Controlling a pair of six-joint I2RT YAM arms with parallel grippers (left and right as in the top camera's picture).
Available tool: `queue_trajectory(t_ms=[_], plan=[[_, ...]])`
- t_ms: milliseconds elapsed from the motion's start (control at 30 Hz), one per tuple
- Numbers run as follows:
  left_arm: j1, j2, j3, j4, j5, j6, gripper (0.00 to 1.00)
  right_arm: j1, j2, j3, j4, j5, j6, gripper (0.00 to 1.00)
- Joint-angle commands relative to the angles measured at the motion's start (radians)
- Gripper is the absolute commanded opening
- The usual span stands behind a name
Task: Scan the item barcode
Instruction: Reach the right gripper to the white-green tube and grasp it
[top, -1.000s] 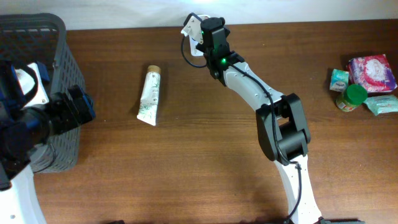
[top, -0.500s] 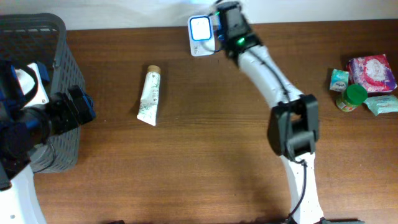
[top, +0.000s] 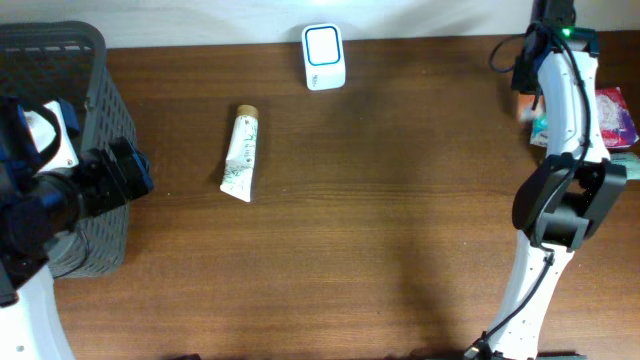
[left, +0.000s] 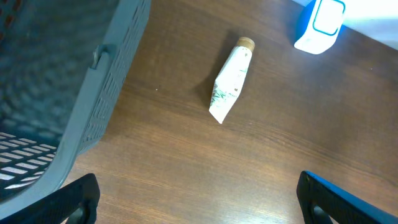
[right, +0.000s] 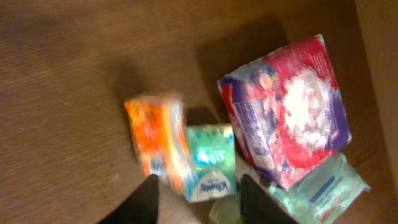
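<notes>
Betting on the orange pack (right: 158, 140) as the item just scanned, though not a sure thing. Sitting at the right end of the table (top: 380, 230), on the left edge of the little pile, pressed against the green tissue pack (right: 211, 158), with the red-and-purple bag (right: 286, 106) just past that. Blurry in the wrist view, so no clue where the barcode is. Long side running roughly crosswise to the line between the two fingers.

Right gripper (right: 198, 190) hanging right above the pile, jaws partway apart, nothing pinched as far as visible. Centred more over the green pack than the orange one, and opening to let the orange one go.

Now the bit that matters: scanner (top: 325, 58) standing well off to the left of the pile, up by the far edge. So a long way back leftward, without the pack.

Also worth flagging a white tube (top: 240, 153) lying between scanner and grey basket (top: 95, 100), cap toward the far edge, much nearer the left gripper (left: 198, 202), spread wide and empty. Could be the next item.
</notes>
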Motion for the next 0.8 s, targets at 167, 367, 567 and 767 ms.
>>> queue_trajectory(t_ms=[167,367,567,767], plan=[[0.005,-0.002,0.0,0.001,0.0,-0.01,0.99,-0.015,-0.03,-0.014,-0.033,-0.211,0.01,0.93],[0.005,-0.002,0.0,0.001,0.0,-0.01,0.99,0.056,-0.03,-0.014,-0.129,-1.033,0.01,0.99],[0.005,-0.002,0.0,0.001,0.0,-0.01,0.99,0.203,-0.03,-0.014,-0.179,-1.155,0.01,0.99],[0.005,-0.002,0.0,0.001,0.0,-0.01,0.99,0.377,-0.03,-0.014,-0.148,-1.155,0.037,0.99]])
